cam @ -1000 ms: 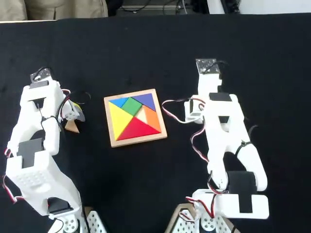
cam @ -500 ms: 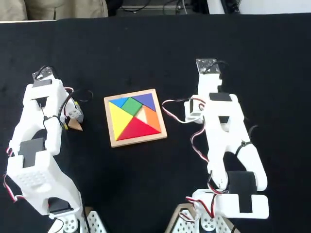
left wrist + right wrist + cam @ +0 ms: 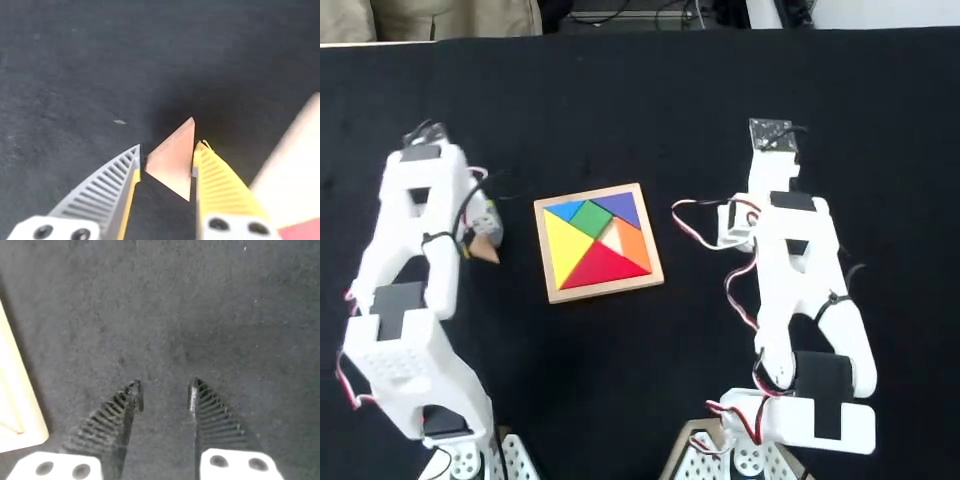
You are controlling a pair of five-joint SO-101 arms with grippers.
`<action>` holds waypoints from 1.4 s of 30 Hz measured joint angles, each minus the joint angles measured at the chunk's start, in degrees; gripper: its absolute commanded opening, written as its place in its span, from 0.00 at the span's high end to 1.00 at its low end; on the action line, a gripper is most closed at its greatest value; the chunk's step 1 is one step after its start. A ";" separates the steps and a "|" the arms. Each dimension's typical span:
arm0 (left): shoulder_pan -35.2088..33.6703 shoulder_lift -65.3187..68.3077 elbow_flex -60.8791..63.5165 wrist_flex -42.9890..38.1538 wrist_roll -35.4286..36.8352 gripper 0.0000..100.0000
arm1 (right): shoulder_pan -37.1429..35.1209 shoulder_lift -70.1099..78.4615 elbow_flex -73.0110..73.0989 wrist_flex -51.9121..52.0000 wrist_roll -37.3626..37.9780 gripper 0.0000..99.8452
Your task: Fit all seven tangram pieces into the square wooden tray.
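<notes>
Left fingers: my left fingers (image 3: 215, 170) are clenched on the tan triangle (image 3: 172, 160), one at a corner and one on its long edge, with its point sticking out ahead. Gripping it that way leaves the tip free to lead into a slot.

Tan triangle: it sits just beside the tray's left rim in the high view (image 3: 483, 250). I think it is lifted off the counter (image 3: 620, 100), though the wrist view doesn't let me say for sure.

Tray: the tray (image 3: 605, 290) lies between my two arms with six coloured pieces seated. Its pale edge (image 3: 295, 165) is close to the held piece in the left wrist view.

Gap: one pale triangular gap (image 3: 613, 237) shows right of centre, beside the orange piece (image 3: 635, 243) and above the red piece (image 3: 603, 265). By my reckoning that is where the triangle belongs.

Right fingers: my right fingers (image 3: 212, 412) are released and hold nothing. They hang over bare counter with the tray's corner (image 3: 15, 405) off to one side, which keeps them out of the left arm's way.

Progress: I judge one piece is left to place.

Next move: carry it over the rim, and I expect to have to turn it to match the gap.
</notes>
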State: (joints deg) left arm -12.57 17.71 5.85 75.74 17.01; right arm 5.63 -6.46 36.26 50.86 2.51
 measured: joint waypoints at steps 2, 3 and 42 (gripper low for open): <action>2.37 0.00 -2.73 2.20 0.09 0.83 | 0.00 0.00 0.00 0.00 0.00 0.84; 3.60 0.00 -4.13 3.96 0.09 0.83 | 0.00 0.00 0.00 0.00 0.00 0.84; 31.03 13.98 -22.68 3.43 15.21 0.79 | 0.00 0.00 0.00 0.00 0.88 0.84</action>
State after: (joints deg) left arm 18.46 31.69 -16.84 79.16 32.22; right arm 5.63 -6.46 36.26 50.86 3.38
